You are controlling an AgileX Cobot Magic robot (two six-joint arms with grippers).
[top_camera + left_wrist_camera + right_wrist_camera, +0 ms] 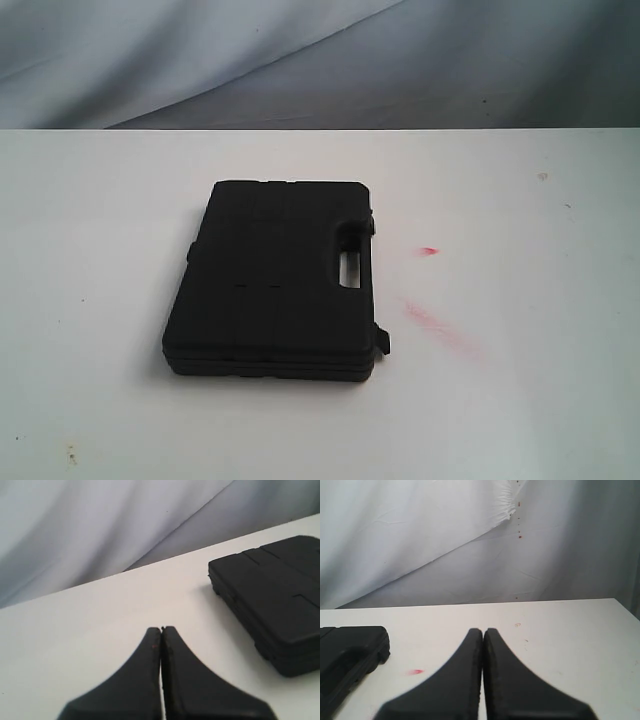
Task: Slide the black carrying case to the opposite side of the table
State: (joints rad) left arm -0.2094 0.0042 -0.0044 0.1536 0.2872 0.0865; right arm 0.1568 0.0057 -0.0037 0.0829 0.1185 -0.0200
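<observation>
**Case [275,285] left of centre on the table [520,400], nothing touching it**

It lies flat, with its long axis running from the near edge toward the far edge in the exterior view. The left gripper [161,630] has its jaws pressed together and holds nothing; the case lies ahead of it and off to one side. The right gripper [483,631] is likewise closed and empty, and its view catches only one end of the case. The left gripper looks nearer, so a push toward the right side probably falls to it.
</observation>
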